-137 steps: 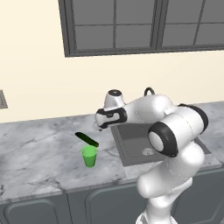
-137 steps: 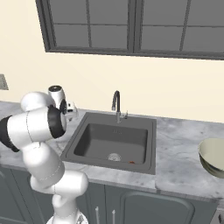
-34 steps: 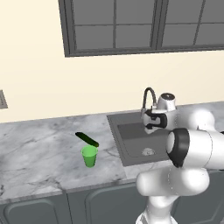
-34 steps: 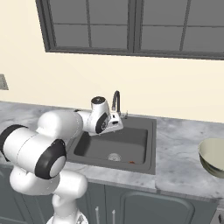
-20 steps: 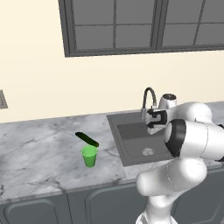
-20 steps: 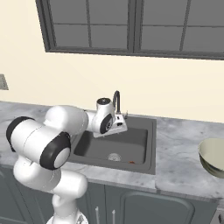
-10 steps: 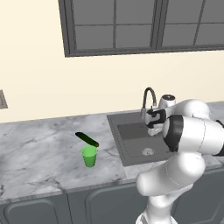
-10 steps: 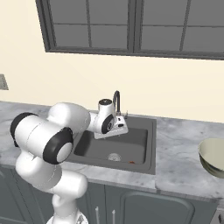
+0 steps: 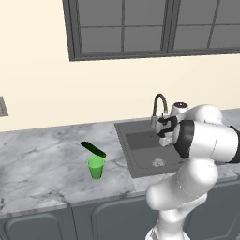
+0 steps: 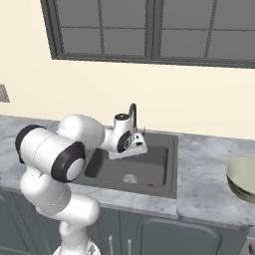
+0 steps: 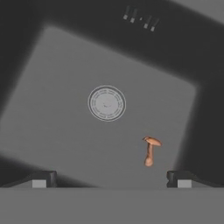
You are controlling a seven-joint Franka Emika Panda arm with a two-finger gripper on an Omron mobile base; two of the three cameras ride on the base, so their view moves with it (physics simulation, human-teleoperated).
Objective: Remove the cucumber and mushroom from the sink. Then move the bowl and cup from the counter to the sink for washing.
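My gripper [image 11: 111,179] hangs open over the dark sink [image 11: 65,131], empty, with its fingertips [image 11: 43,178] wide apart. The small orange-brown mushroom [image 11: 150,151] lies on the basin floor, just ahead of the right fingertip and beside the round drain [image 11: 106,103]. In the base views the gripper [image 9: 164,132] [image 10: 138,148] is above the back of the sink [image 9: 140,143] [image 10: 109,169], near the faucet [image 9: 159,105]. The mushroom [image 10: 150,185] is at the basin's front. The cucumber [image 9: 93,149] lies on the counter [image 9: 42,164] behind the green cup [image 9: 96,167]. The bowl [image 10: 243,179] stands on the counter at the far right.
The curved faucet [image 10: 132,112] rises right behind the hand. A wall with a dark-framed window [image 9: 140,28] backs the counter. Dark cabinet doors [image 10: 164,234] run below the counter's front edge. An outlet plate [image 10: 4,93] is on the left wall.
The arm has swung from beside the cucumber on the counter to over the sink. In the last second the open hand has only shifted slightly near the faucet.
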